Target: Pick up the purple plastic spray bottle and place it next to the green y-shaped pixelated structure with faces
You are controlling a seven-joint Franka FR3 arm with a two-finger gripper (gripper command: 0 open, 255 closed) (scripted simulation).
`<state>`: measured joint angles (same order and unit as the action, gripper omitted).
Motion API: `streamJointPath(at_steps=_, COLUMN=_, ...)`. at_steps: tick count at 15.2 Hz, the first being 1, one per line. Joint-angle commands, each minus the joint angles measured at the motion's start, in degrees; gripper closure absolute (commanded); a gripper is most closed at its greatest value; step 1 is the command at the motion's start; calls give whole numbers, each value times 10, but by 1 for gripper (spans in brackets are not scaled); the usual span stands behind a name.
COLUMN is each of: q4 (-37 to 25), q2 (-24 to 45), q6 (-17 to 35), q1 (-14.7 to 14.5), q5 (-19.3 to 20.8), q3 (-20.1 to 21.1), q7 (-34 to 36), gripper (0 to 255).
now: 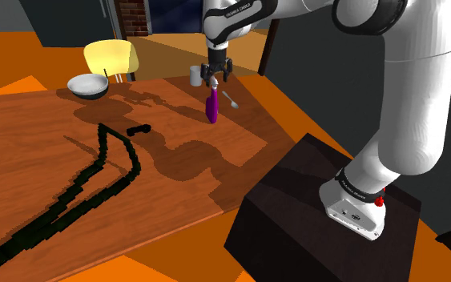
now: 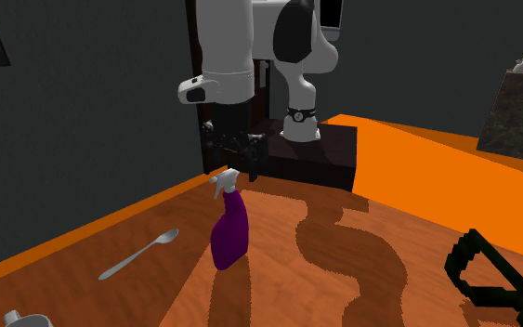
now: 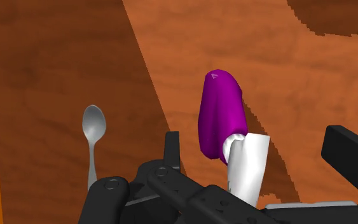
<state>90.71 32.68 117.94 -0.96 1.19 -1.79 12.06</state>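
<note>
On the wooden counter (image 1: 39,136) the purple plastic spray bottle with white head (image 1: 211,108) stands under our black pincer (image 1: 216,78), whose jaws are apart around the head; we judge grasping is in hand, and next they must close.

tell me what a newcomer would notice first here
The purple spray bottle with its white head, upright on the wooden table directly under the open black gripper. Next, the long dark pixelated structure sprawling toward the shoulder view's lower left.
</note>
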Motion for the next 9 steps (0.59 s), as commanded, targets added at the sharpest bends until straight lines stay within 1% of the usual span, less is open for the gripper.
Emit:
streamJointPath(at_steps=1, q4=1, q2=2, q6=3, q1=0, q5=0, q3=0, q7=0, gripper=0)
streamJointPath(at_steps=6, q4=1, q2=2, q6=3, q1=0, q5=0, q3=0, q7=0, gripper=0)
streamJointPath(at_steps=7, q4=1, q2=2, q6=3, q1=0, q5=0, q3=0, q7=0, gripper=255)
streamJointPath(at_steps=9, q4=1, q2=2, q6=3, q1=0, q5=0, q3=0, q7=0, gripper=255)
